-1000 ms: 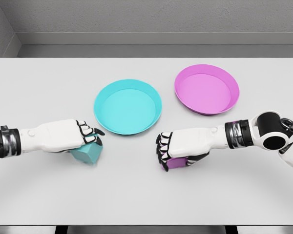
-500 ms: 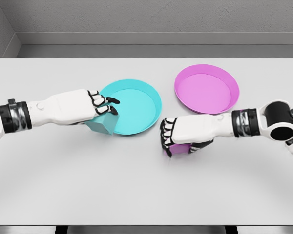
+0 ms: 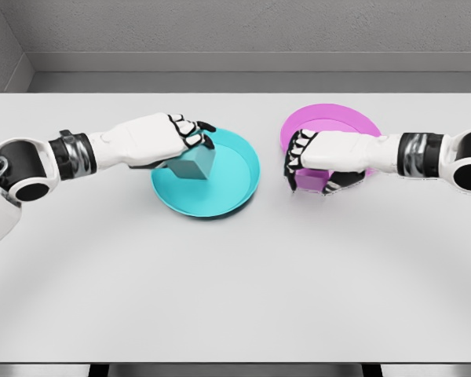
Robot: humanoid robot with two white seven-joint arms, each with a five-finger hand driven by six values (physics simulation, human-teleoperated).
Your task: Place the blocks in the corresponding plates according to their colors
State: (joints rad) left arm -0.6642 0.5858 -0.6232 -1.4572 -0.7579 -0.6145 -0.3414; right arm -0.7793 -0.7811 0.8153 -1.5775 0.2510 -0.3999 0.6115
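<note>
My left hand (image 3: 187,141) is shut on the teal block (image 3: 192,166) and holds it over the left part of the cyan plate (image 3: 234,179). The block hangs below the fingers (image 3: 182,126), tilted. My right hand (image 3: 304,166) is shut on the magenta block (image 3: 311,182), of which only a small part shows under the palm. It holds this block over the near left rim of the magenta plate (image 3: 337,118), which the forearm partly covers.
Both plates sit on a white table (image 3: 235,290) whose front edge runs along the bottom of the view. A grey wall stands behind the table's far edge.
Both hands rose and moved away from me with their blocks. The left went right to over the cyan plate; the right went up and right to the magenta plate's rim.
</note>
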